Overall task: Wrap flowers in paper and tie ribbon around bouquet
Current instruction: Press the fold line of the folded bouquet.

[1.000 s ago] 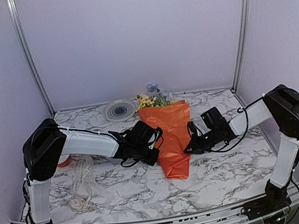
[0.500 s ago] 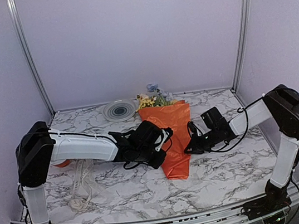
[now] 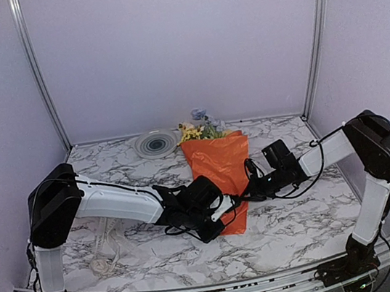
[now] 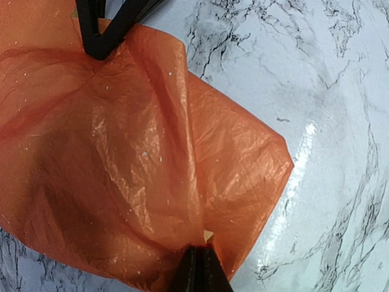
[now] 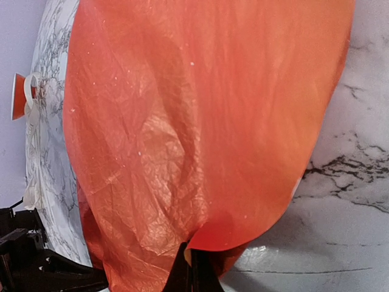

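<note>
orange paper (image 3: 220, 158) is seen wrapped as a cone around the flowers (image 3: 199, 127), laid mid-table on the marble top (image 3: 302, 222). its narrow end is pinched in the closed left gripper (image 4: 196, 258); its side edge is clamped by the right gripper (image 5: 192, 260). the ribbon (image 3: 108, 236) is seen near the left arm's base.

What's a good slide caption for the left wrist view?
Left jaws shut on the edge of the crinkled orange paper, which lies on the marble table.
</note>
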Robot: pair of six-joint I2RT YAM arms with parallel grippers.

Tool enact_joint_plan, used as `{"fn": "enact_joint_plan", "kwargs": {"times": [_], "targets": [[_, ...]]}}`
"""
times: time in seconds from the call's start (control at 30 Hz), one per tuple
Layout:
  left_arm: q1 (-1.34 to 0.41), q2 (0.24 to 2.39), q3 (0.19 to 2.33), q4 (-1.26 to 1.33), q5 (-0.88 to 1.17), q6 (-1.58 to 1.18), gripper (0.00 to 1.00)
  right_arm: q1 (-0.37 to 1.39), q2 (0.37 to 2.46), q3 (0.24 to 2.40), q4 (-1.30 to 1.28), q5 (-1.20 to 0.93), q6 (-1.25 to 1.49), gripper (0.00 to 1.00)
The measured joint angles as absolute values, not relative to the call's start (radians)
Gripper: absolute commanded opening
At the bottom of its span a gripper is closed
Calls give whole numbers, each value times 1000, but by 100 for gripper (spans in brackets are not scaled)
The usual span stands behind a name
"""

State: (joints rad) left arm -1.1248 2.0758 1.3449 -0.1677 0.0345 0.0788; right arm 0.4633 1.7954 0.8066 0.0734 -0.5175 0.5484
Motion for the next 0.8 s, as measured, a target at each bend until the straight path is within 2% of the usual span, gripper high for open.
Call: {"fn": "enact_joint_plan", "kwargs": {"times": [0.17, 0.43, 0.57, 0.73, 0.8], "targets": [[-1120, 2030, 1285, -172, 99, 95, 2, 463, 1796, 807, 73, -520, 548, 0], [-1117, 1908, 1235, -233, 276, 160, 6, 463, 1798, 807, 75, -523, 548, 0], [-1091, 1914, 1303, -174, 200, 136, 6, 463, 1798, 807, 75, -523, 549, 0], [-1062, 2069, 1420, -102, 70, 116, 6, 463, 1798, 807, 75, -524, 548, 0], [-1060, 2128, 1424, -102, 39, 116, 6, 463, 1798, 807, 74, -527, 545, 4]]}}
